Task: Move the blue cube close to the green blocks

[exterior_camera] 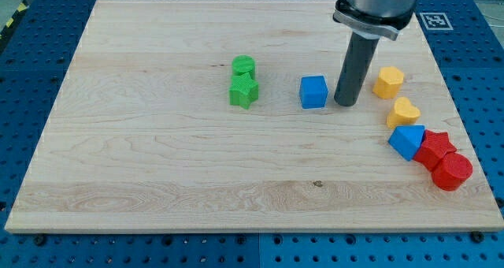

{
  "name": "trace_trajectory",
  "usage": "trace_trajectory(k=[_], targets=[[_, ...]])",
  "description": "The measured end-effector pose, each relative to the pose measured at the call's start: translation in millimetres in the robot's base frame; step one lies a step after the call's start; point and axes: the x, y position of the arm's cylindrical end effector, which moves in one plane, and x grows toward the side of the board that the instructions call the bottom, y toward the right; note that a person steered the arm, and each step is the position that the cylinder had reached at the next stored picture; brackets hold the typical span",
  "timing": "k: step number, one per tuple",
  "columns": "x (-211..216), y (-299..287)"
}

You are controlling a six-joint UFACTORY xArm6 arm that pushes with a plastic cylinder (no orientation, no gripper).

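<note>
The blue cube [313,92] sits on the wooden board [157,158] a little right of centre. Two green blocks stand to its left, touching each other: a green cylinder [243,65] and a green star-shaped block [243,91] just below it. A gap of about one and a half blocks' width lies between the cube and the green star. My tip [345,103] rests on the board just right of the blue cube, very close to its right face.
At the view's right are a yellow hexagonal block [387,82], a yellow heart [403,111], a second blue block [406,141], a red star [435,149] and a red cylinder [452,172], clustered near the board's right edge.
</note>
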Motion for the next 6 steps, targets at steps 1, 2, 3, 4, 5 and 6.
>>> trace_trajectory(k=[1, 2, 3, 4, 5, 6], targets=[[0, -25], [0, -47], [-1, -49], [-12, -50], [-30, -51], [-53, -43]])
